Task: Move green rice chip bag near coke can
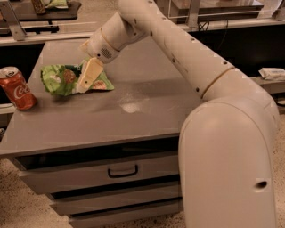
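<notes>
The green rice chip bag [62,80] lies crumpled on the grey table top [147,107], at its left side. The coke can [17,88] stands upright at the table's left edge, a short gap to the left of the bag. My gripper [84,83] reaches down from the white arm [178,49] and sits right on the bag's right half, covering part of it. The bag rests on the table.
The table is a grey cabinet with drawers [120,171] below its front edge. A dark table [40,11] with small items stands far back left. A pale package [271,73] lies on a ledge at the right. My arm's large base [231,164] fills the right foreground.
</notes>
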Robot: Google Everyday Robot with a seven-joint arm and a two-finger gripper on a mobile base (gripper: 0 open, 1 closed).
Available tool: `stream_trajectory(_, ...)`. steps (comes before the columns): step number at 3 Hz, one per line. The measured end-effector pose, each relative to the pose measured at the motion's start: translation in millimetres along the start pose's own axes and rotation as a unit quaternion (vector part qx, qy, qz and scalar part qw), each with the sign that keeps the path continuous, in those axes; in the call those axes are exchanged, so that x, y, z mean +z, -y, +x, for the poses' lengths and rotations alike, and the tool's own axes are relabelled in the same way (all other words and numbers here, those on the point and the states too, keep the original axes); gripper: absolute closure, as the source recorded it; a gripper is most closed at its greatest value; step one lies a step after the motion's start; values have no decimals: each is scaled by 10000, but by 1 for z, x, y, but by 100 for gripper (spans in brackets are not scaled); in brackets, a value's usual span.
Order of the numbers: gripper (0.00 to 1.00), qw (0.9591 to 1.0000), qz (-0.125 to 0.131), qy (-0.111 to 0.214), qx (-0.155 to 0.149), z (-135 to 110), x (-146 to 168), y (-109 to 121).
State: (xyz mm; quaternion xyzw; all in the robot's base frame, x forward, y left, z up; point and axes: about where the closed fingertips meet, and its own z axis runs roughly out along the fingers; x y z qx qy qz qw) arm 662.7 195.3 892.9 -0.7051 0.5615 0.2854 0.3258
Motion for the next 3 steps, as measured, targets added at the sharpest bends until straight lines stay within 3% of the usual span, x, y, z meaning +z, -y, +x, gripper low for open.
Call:
stream_trajectory(1,0,9984,526,-185,-18,8,-51,2)
stream_trajectory(2,0,9936,1106,-199,-125,21,-129,-13)
stream_trajectory(3,0,9915,1280,-237,-64,36,-154,-16)
